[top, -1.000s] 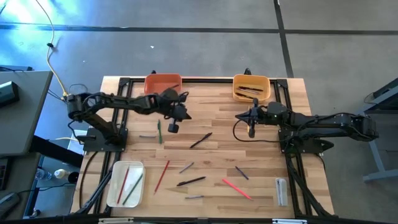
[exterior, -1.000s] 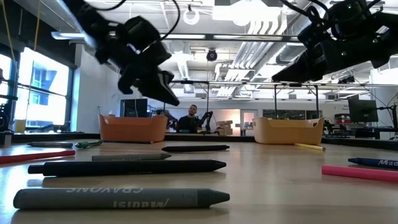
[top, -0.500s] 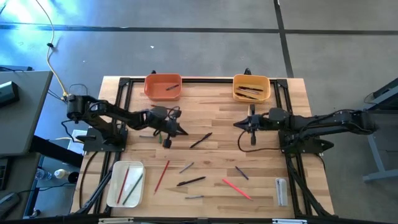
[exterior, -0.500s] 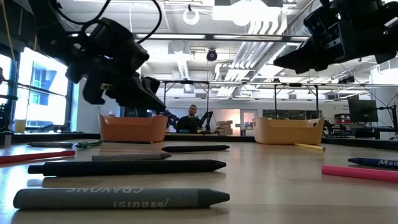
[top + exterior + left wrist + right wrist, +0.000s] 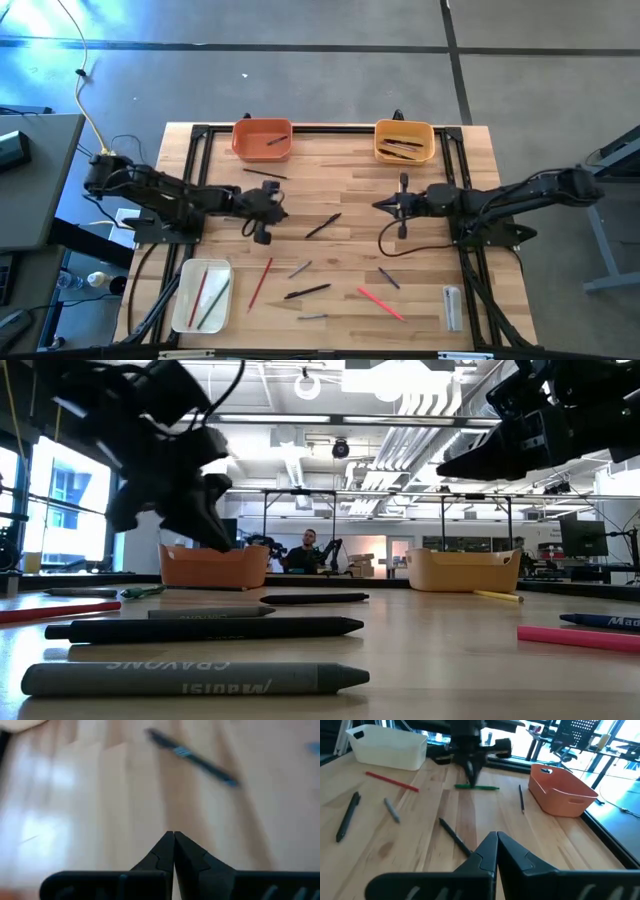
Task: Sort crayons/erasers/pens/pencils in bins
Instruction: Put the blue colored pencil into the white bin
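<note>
I see three bins: the white bin [image 5: 201, 294] at the table's [image 5: 350, 170] near left corner holding red and green pencils, the orange bin [image 5: 262, 139] at the far left with one dark stick inside, and the yellow-orange bin [image 5: 404, 140] at the far right with dark pens. Loose pens and pencils lie scattered mid-table, among them a black pen [image 5: 322, 225] and a red pencil [image 5: 260, 283]. My left gripper [image 5: 262, 213] hangs left of centre, fingers pressed together, empty. My right gripper [image 5: 402, 205] sits right of centre, likewise closed on nothing. A green pencil [image 5: 476, 787] lies under the left gripper.
</note>
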